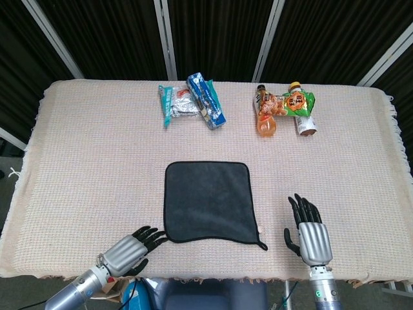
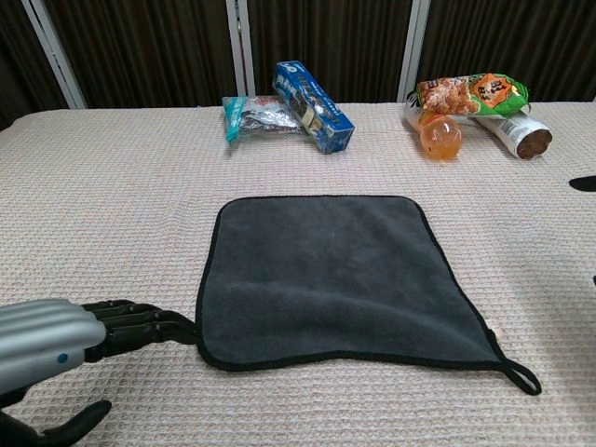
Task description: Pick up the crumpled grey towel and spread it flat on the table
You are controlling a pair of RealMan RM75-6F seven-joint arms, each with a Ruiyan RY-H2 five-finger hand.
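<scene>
Grey towel lies spread flat at the centre of the woven beige tablecloth, seen from the head view; its hanging loop trails from the near right corner. Left hand sits at the near table edge, fingers extended and slightly apart, fingertips just beside the towel's near left corner; whether they touch the hem cannot be told. Its forearm is cut off by the lower frame edge. Right hand rests well apart from the towel on its right, fingers spread and holding nothing. Along the far edge lie a silver-and-teal packet touching a blue packet, and farther right an orange bottle partly covered by a green-and-orange snack bag.

Chest view: towel fills the middle, flat, with one shallow wrinkle near the front hem. Left hand enters at lower left, largely cropped, dark fingertips reaching to the towel's left hem. Right hand shows only as a dark sliver at the right border. Labels on the packets are too small to read.
</scene>
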